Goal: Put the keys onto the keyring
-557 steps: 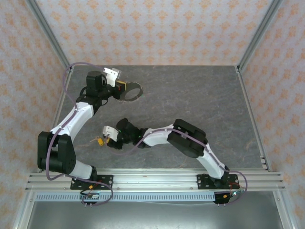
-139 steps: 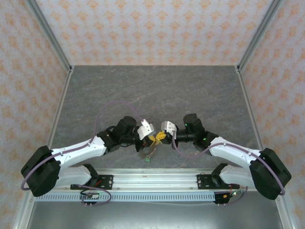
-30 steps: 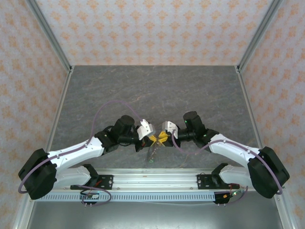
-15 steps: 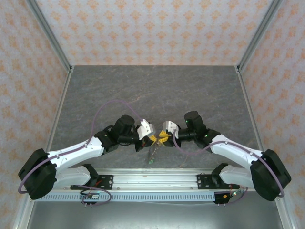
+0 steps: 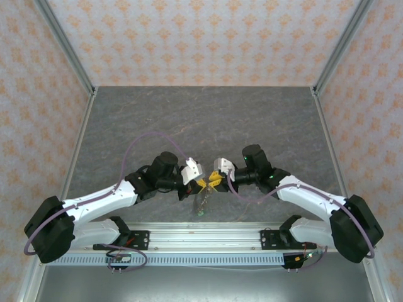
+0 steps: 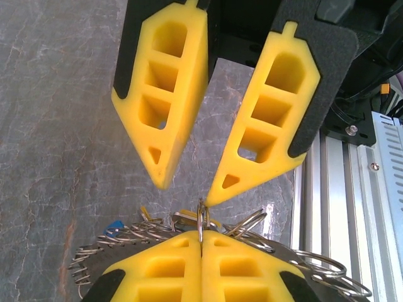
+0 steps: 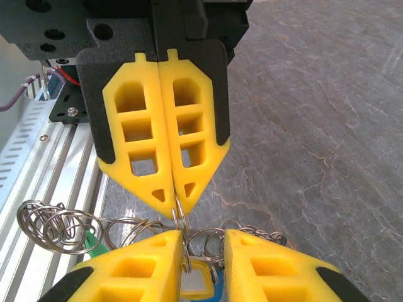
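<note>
Near the bench (image 5: 264, 119) front, your left jaws clamp the keyring (image 6: 200, 221); right jaws, narrowly parted, straddle its wire. Threading seems underway; next, ease the blue key (image 7: 196, 280) on.

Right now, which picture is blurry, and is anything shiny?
Left wrist view: yellow fingers sharp, wire rings glinting. Right wrist view: far table a little soft. Top view: even light, the keys too tiny to make out.
</note>
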Motion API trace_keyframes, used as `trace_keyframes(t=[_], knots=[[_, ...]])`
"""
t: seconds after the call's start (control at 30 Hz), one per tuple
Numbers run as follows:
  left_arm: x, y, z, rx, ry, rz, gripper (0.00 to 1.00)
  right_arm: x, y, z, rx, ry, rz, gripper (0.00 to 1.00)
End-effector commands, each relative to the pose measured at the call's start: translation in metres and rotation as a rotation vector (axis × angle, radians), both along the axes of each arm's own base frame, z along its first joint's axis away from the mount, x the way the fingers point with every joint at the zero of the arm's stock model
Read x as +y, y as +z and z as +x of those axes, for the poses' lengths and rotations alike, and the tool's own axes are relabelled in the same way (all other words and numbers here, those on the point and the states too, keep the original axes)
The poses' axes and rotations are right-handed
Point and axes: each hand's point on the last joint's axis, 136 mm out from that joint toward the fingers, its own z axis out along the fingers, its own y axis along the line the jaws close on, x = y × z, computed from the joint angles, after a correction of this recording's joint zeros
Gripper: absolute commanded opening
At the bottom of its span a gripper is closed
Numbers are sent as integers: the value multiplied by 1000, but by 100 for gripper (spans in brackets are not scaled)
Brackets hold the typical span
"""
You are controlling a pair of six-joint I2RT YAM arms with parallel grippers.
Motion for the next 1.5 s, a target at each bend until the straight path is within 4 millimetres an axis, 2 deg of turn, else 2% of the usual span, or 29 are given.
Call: trace_keyframes(t=[0.0, 0.07, 0.37, 0.7, 1.17, 1.37, 1.47], knots=[[-8, 22, 3, -57, -32, -46, 0, 9, 18, 1, -36, 41, 55, 22], [-8, 23, 2, -58, -32, -48, 0, 11, 11, 2, -18, 43, 41, 21], [-8, 23, 3, -61, -26, -50, 0, 14, 10, -4, 11, 86, 55, 22], [-2, 23, 5, -79, 9, -41, 0, 6, 2, -4, -27, 54, 19, 26], [-4, 25, 6, -74, 6, -50, 0, 13, 8, -8, 7, 105, 58, 26], [-6, 26, 2, -66, -15, -63, 0, 17, 8, -3, 4, 96, 66, 20], [-6, 26, 1, -63, -20, -62, 0, 18, 9, -1, 1, 93, 66, 12]])
